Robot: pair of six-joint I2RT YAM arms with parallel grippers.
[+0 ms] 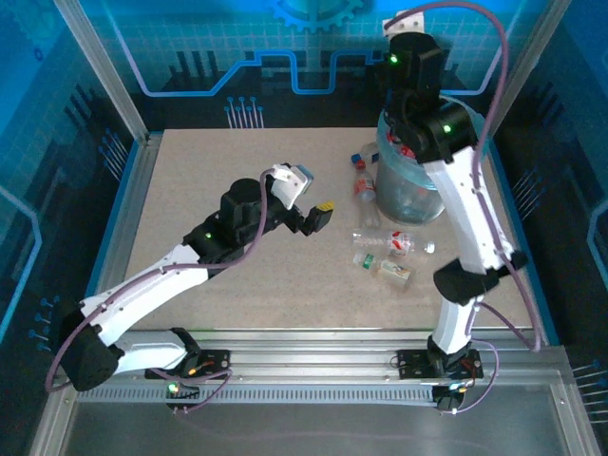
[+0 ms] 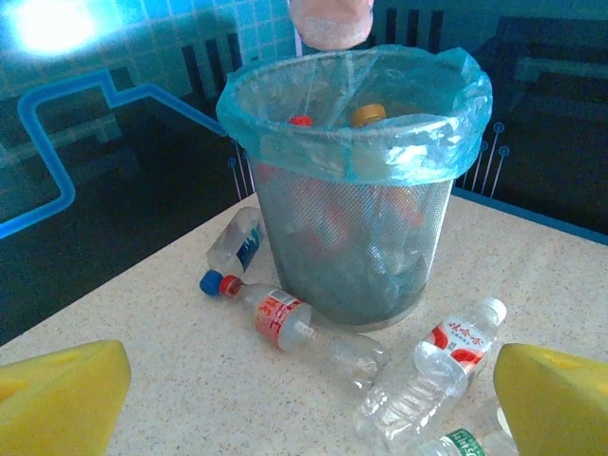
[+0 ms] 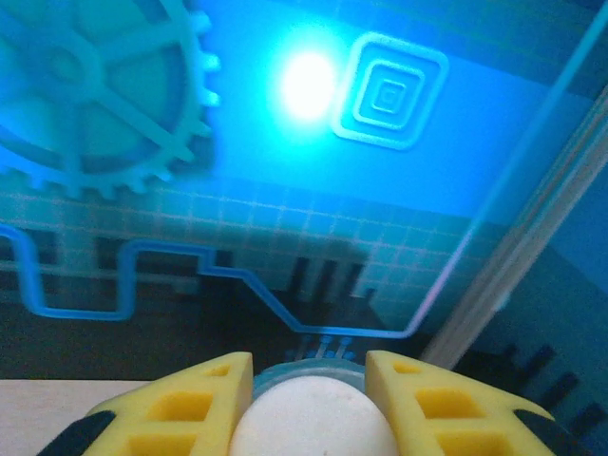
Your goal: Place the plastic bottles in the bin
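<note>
Grey-blue bin (image 1: 408, 195) stands below the right arm (image 1: 456, 199) in the top view; loose plastic bottles (image 1: 380, 242) lie on the table (image 1: 209, 161) beside it, and the left gripper (image 1: 318, 217) hovers near it, jaws open. Left wrist view: a held bottle (image 2: 328, 24) hangs above the bin's rim; centre it before release. Right wrist view: the right gripper (image 3: 309, 363) jaws clamp that bottle.

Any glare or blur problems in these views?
Left wrist: blown-out glare top left, bin and loose bottles sharp, left fingers soft. Right wrist: hotspot on backdrop, held bottle and right fingers blurred close up. Top external: strong blue cast, table evenly lit.
</note>
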